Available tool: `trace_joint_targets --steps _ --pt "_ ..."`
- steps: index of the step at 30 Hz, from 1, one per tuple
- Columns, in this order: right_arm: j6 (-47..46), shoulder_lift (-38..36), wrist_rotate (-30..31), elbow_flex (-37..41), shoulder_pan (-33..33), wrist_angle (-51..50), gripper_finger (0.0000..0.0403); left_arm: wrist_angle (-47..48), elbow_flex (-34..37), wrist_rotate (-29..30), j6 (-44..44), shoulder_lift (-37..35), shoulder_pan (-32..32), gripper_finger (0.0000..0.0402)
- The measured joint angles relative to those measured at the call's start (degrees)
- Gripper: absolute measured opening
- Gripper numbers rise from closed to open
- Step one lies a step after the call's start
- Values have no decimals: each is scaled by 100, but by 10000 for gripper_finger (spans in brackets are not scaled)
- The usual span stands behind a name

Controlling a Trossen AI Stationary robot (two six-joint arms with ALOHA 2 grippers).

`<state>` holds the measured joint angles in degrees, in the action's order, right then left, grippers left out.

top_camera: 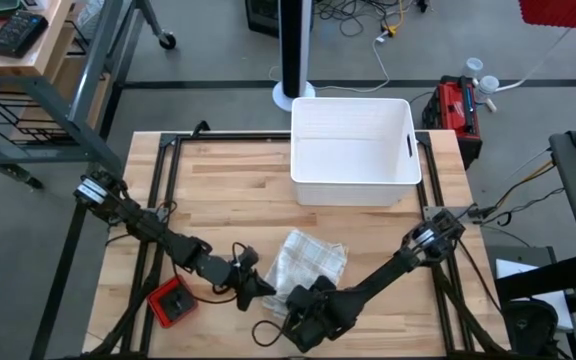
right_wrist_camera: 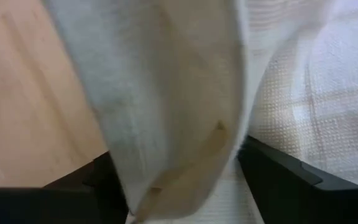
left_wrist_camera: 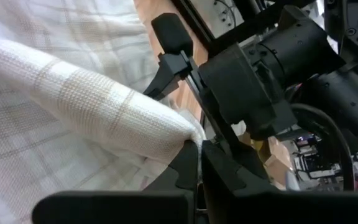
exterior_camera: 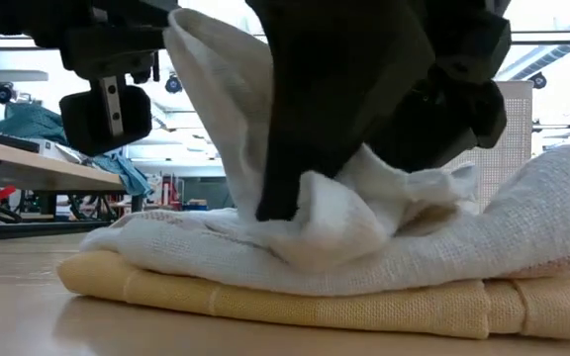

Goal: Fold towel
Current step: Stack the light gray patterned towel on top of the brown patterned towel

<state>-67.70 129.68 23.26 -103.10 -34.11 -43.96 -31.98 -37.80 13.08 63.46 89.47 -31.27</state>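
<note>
Towel (exterior_camera: 364,267) edge pinched in the left pincer; no legible writing.

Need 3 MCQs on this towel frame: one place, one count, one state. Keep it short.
1. Where is the white bin?
A. at the far edge of the table
B. on the floor
C. on top of the towel

2. How many hands are at the towel?
A. none
B. one
C. two

3. What state is the towel in?
A. flat and spread out
B. bunched, with an edge lifted
C. inside the bin

Answers:
1 A: the high view shows the bin on the table, beyond the towel.
2 C: the left hand and the right hand both meet its near edge.
3 B: the low view shows a flap raised above the pile.
</note>
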Motion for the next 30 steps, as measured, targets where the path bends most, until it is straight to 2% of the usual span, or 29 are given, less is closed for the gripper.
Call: trace_joint_targets --steps 5,12,14,19,22,27,30 --pt "-222 56 19 -87 -94 -246 208 92 2 -135 -24 0 -20 0" --pt "-183 40 -121 -513 -197 -1260 47 324 4 -431 -81 0 -20 0" --pt "18 40 -172 -709 -201 -1645 17 378 4 -454 -55 0 -32 0" --pt "163 40 -394 -1349 -215 -2879 31 361 -6 -429 4 5 -62 0" --pt "395 40 -444 -1696 -216 -3453 26 352 -91 -293 -26 7 -123 0" --pt "899 40 -761 -1990 -245 -3404 11 492 -331 -75 -336 47 -161 0" --pt "930 38 -771 -1969 -249 -2907 34 524 -495 -26 -422 284 -269 0"
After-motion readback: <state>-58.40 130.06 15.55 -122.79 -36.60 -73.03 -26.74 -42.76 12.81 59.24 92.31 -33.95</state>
